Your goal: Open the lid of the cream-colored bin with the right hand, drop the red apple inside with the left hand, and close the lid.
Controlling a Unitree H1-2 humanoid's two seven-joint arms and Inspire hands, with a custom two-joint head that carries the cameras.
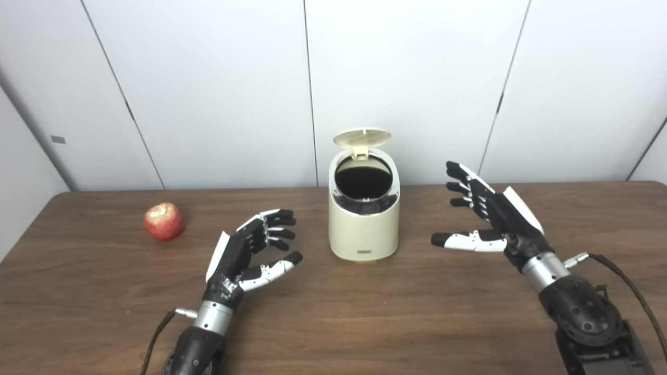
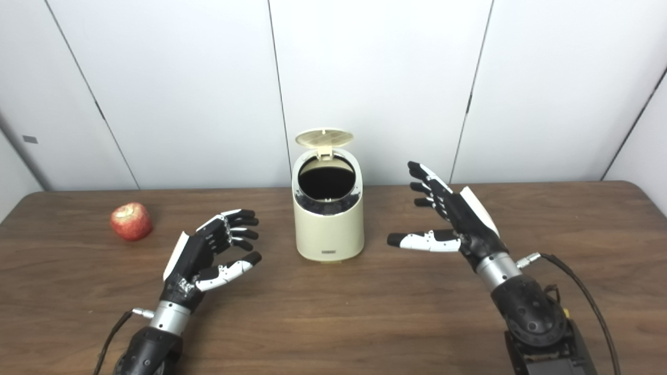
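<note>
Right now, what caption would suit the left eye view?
Bin lid open, apple waiting on table, both hands empty.

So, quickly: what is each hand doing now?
Left hand: open, holding nothing.
Right hand: open, holding nothing.

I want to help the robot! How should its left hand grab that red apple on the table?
From above, fingers wrapped round the middle of the round red apple. It sits alone on the brown wooden table, stem dimple up, with clear space all around. The open left hand must first move left.
</note>
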